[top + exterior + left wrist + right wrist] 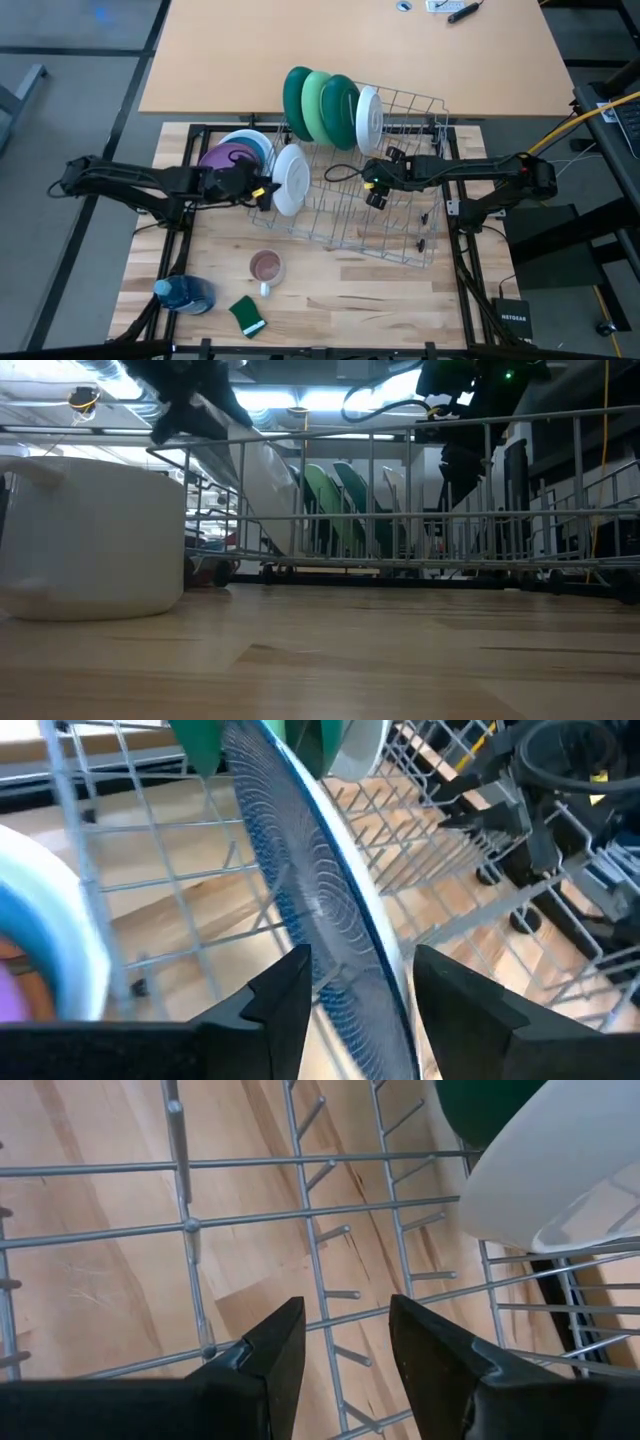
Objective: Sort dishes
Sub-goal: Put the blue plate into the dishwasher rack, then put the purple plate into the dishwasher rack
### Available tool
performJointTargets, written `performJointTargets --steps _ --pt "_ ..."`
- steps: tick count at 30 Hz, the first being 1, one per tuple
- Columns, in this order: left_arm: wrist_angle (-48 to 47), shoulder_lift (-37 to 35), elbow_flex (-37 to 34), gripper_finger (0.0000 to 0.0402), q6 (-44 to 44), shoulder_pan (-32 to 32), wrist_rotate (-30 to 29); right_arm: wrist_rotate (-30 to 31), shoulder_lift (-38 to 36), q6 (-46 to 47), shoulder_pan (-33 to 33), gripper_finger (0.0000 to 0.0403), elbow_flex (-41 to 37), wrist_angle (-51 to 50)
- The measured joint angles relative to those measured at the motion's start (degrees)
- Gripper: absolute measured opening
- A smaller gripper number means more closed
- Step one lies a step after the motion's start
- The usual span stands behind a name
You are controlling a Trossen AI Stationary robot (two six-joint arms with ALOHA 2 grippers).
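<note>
Two dark, slender jointed arms end in a black left gripper [262,192] and right gripper [374,190] bearing small yellow markings and looping black cables.

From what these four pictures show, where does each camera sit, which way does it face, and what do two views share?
High view: above the table, facing straight down; both arms show, around the wire rack.
Low view: at table height, facing level across; the mug is near, arms enter from above.
Left wrist view: the left gripper releases a white plate.
Right wrist view: the right gripper, open, is over rack wires.
Shared: high and low views both show the green plates.
</note>
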Motion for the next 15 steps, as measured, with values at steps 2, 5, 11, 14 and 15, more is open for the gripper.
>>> performJointTargets --steps 2,5,11,14,15 --pt "-2.76 -2.31 0.0 0.0163 0.97 0.02 0.11 0.0 0.0 0.0 0.0 0.0152 0.0 0.01" --pt "-6.57 -5.84 0.0 0.016 1.12 0.04 0.34 0.0 0.0 0.0 0.0 0.0152 0.0 0.01" --pt "-11.62 -12.98 -0.04 0.0162 3.5 0.07 0.11 -0.02 0.0 0.32 0.0 0.0152 0.0 0.02" --pt "-14.19 -16.48 -0.04 0.0161 11.1 0.07 0.06 -0.02 0.0 0.74 0.0 0.0152 0.0 0.0" --pt "-15.32 -17.47 -0.04 0.016 13.68 0.07 0.06 -0.08 0.0 0.74 0.0 0.0152 0.0 -0.02"
